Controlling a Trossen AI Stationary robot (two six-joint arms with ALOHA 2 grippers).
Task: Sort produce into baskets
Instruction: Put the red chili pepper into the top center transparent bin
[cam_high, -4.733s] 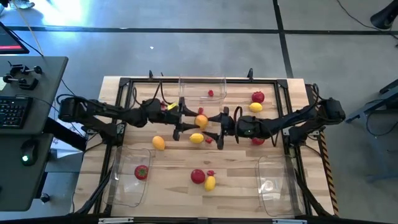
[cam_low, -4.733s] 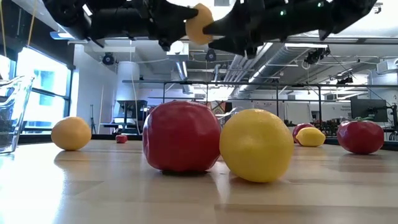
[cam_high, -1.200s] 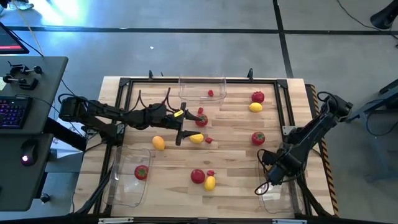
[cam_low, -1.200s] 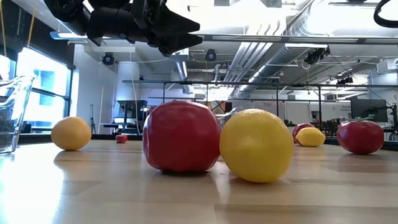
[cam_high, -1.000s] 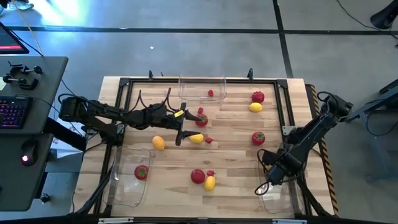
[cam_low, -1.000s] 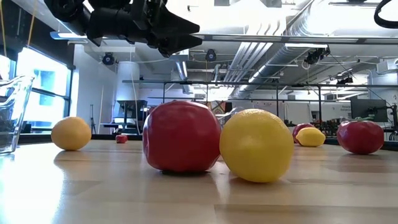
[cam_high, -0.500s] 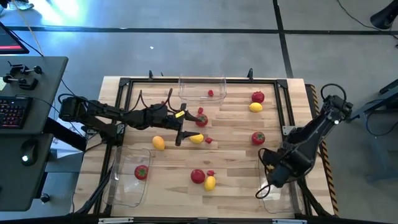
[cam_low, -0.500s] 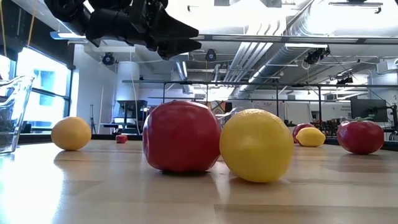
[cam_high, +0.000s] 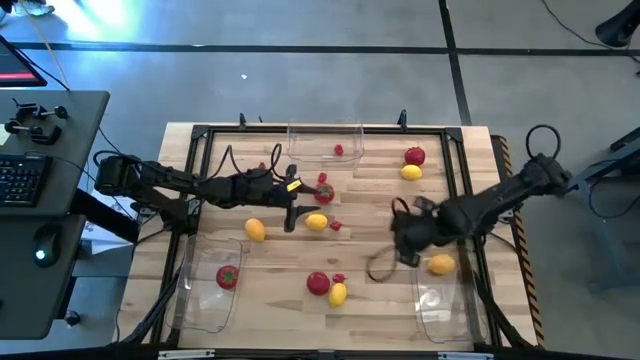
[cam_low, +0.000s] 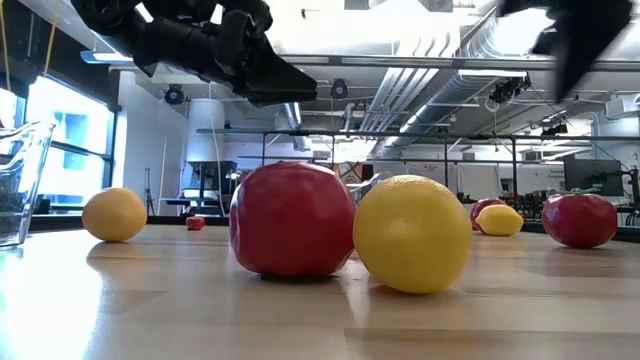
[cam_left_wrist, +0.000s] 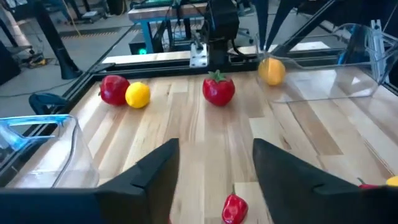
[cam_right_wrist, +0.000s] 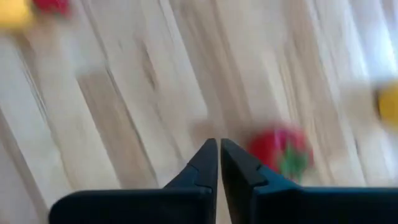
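My left gripper (cam_high: 291, 205) (cam_left_wrist: 216, 180) hangs open over the table's middle, above a tiny red berry (cam_left_wrist: 234, 208) and beside a tomato (cam_high: 323, 192) and a yellow lemon (cam_high: 316, 222). My right gripper (cam_high: 402, 240) (cam_right_wrist: 219, 149) is shut on nothing, pointing down over bare wood right of centre, near a blurred tomato (cam_right_wrist: 283, 149). An orange fruit (cam_high: 441, 264) lies in the near right basket (cam_high: 445, 310). A tomato (cam_high: 227, 277) lies in the near left basket (cam_high: 205, 300). A berry (cam_high: 339, 150) lies in the far basket (cam_high: 325, 135).
Loose produce rests on the wood: a pomegranate (cam_high: 414, 155) and a lemon (cam_high: 410, 172) far right, an orange fruit (cam_high: 255, 230) left, a pomegranate (cam_high: 318, 283) and a lemon (cam_high: 338, 293) near the front. A black metal frame (cam_high: 200, 135) rings the table.
My right gripper has swung from above the near right basket toward the table's middle, turning as it went. The orange fruit now shows in that basket, where the gripper stood. My left gripper has tipped its fingers a little further down without shifting place.
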